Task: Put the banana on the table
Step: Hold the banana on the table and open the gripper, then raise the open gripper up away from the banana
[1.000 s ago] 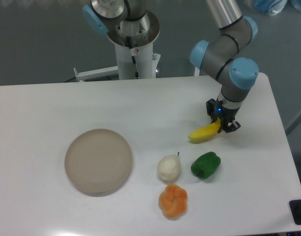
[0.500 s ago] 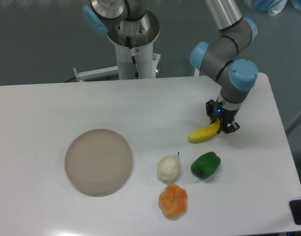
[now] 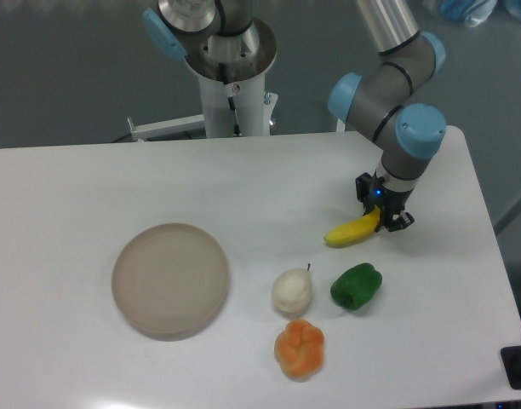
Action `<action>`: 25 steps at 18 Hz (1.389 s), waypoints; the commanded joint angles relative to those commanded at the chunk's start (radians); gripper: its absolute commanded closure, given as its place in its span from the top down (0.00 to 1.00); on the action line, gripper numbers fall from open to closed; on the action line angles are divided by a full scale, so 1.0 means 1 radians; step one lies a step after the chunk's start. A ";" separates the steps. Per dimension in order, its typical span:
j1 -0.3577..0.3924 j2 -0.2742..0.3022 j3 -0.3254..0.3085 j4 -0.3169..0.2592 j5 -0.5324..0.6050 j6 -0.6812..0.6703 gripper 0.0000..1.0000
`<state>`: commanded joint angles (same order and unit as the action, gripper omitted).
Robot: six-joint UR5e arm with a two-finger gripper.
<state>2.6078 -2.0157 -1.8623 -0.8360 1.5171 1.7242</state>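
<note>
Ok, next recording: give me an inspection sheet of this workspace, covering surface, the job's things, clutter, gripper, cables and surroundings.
Surface: white table, no spills or marks seen.
Job's things: banana at right-centre, one end between the gripper fingers; whether it rests on the table cannot be told.
Clutter: empty beige plate at left; white pear, green pepper and orange lobed fruit grouped in front of the banana, the orange fruit close against the pear.
Gripper: gripper pointing down, closed on the banana's right end.
Cables: dark cables at the table's right edge and by the robot pedestal.
Surroundings: a white robot pedestal behind the table; grey floor; a dark object at the lower right edge.
</note>
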 joint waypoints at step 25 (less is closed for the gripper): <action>-0.061 0.028 0.271 0.005 -0.009 -0.074 1.00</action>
<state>2.5465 -1.9880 -1.5909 -0.8314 1.5079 1.6506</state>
